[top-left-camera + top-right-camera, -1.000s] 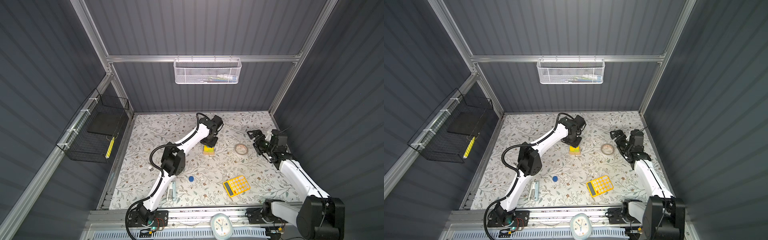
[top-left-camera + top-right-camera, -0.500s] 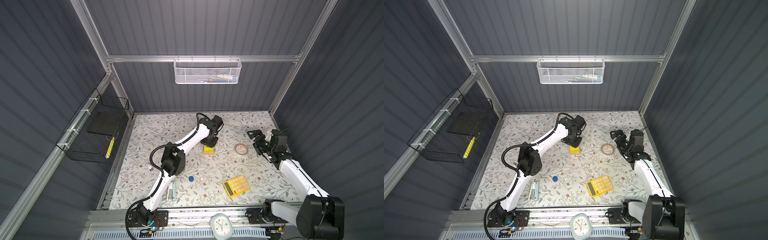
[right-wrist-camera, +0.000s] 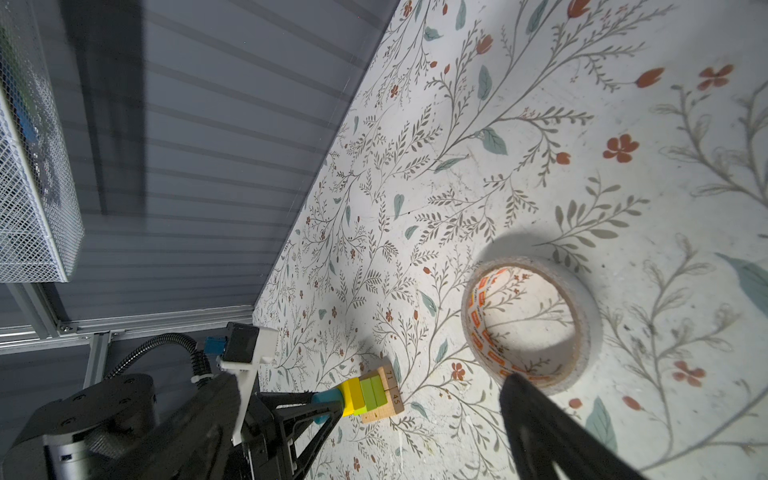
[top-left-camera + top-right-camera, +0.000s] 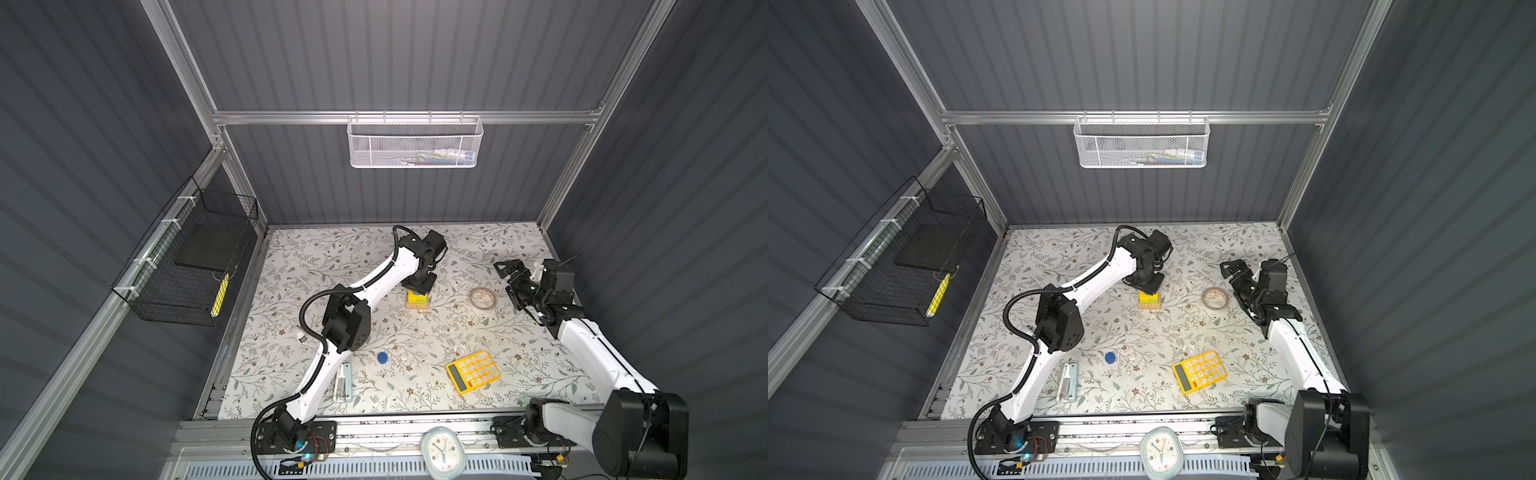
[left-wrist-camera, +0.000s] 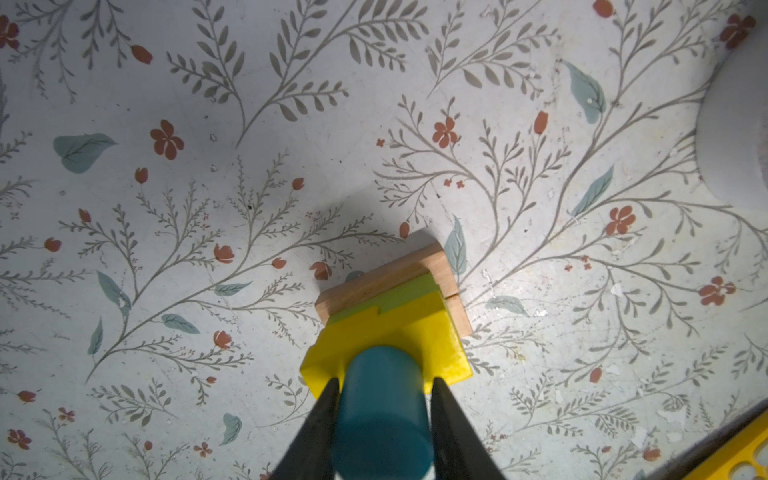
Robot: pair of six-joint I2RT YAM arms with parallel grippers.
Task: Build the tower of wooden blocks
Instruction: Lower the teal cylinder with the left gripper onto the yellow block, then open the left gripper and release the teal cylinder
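wood block tower stands on the floral table, a little behind the middle and directly beneath the left gripper. the tape roll lies near it on the right, and the calculator sits well apart toward the front. in both top views only a yellow top and a tan edge of the stack show below the arm's wrist.

the left wrist view gives the layers. two tan bars lie flat side by side as the base, with a thin seam between them. a lime-green layer sits across them, set back so the wood shows along two sides. a yellow block lies on the green. a blue cylinder stands upright on top. in the right wrist view its end meets the yellow, and dark numbers are printed on the bars' ends.

the left gripper's black fingers press against opposite sides of this cylinder, closed onto it about a third of the way open.

a second blue cylinder rests on the table by itself, round face up, well apart from the stack and close to the left arm.

the right gripper hangs near the tape roll with its jaws spread fully wide and nothing between them.
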